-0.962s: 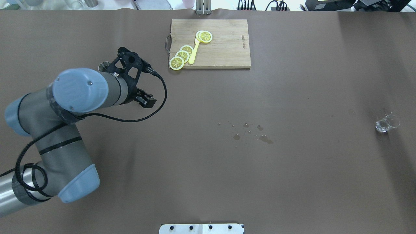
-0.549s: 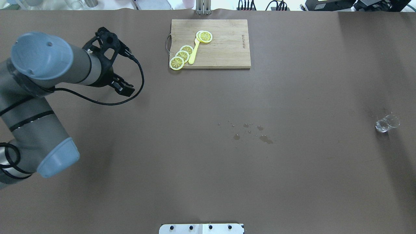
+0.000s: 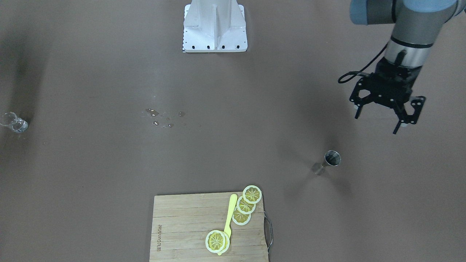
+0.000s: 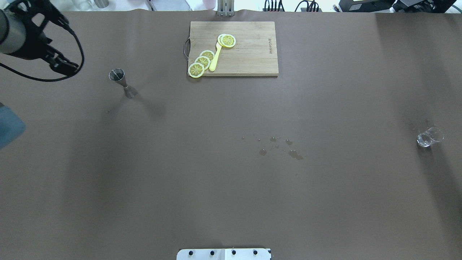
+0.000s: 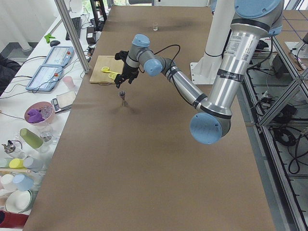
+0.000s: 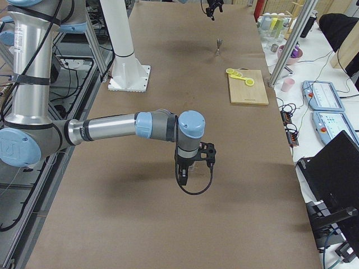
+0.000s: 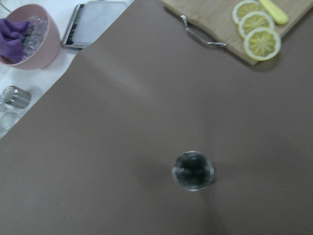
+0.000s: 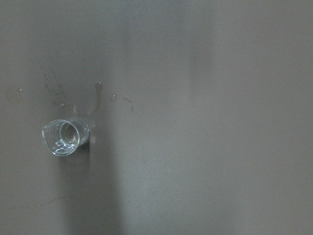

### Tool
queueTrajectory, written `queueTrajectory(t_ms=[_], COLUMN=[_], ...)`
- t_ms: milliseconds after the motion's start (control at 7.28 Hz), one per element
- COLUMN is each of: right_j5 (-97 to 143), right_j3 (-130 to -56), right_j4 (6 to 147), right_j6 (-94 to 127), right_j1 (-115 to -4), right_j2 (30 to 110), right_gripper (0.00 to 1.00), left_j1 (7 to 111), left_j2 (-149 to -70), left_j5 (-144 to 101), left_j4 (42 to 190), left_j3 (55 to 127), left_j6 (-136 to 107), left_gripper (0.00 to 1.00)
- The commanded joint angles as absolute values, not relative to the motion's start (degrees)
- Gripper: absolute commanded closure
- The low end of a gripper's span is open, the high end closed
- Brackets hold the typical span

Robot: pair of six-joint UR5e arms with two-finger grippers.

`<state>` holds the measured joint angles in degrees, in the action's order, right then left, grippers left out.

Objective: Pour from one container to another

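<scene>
Carrying liquid across the wide brown table (image 4: 231,202) looks like the main risk: the two containers stand well apart, at opposite ends, so a full vessel would travel far and any tilt or jerk could spill it. The left gripper (image 3: 376,123) hovers near the jigger (image 3: 332,159) but beside it, not above it, with its fingers spread and nothing between them. If it comes down off centre, one finger could push the narrow jigger over. The right gripper (image 6: 188,171) hangs over the glass (image 8: 66,137); it is spread wide open. The cutting board (image 4: 249,54) with the lemon slices (image 4: 202,62) is not far from the jigger, so a wide swing could touch it.

The jigger is small, of shiny metal and hourglass-shaped, and stands upright on the robot's left side of the table. Its inside looks dark, and whether it holds liquid is not clear. The glass is short and clear, at the far right. Small wet drops (image 4: 278,146) lie mid-table.
</scene>
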<state>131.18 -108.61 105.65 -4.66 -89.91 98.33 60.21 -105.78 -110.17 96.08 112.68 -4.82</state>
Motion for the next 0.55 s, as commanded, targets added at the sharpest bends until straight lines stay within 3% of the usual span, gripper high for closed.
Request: queueTrajectory(t_ms=[0, 412], right_j5=[131.22, 131.22], right_j3=[-108.63, -108.55], right_j4=[105.64, 105.64], right_j6=[-4.57, -4.66], right_j1=[-89.91, -89.91], right_j2=[98.35, 98.35], right_gripper=[0.00, 0.00], left_j1=[70.87, 80.66], left_j2=[-100.83, -89.08], left_j5=[-125.88, -128.39], left_j4=[95.80, 95.28], left_j3=[110.49, 109.87], left_j6=[0.85, 2.55], left_gripper=[0.03, 0.02])
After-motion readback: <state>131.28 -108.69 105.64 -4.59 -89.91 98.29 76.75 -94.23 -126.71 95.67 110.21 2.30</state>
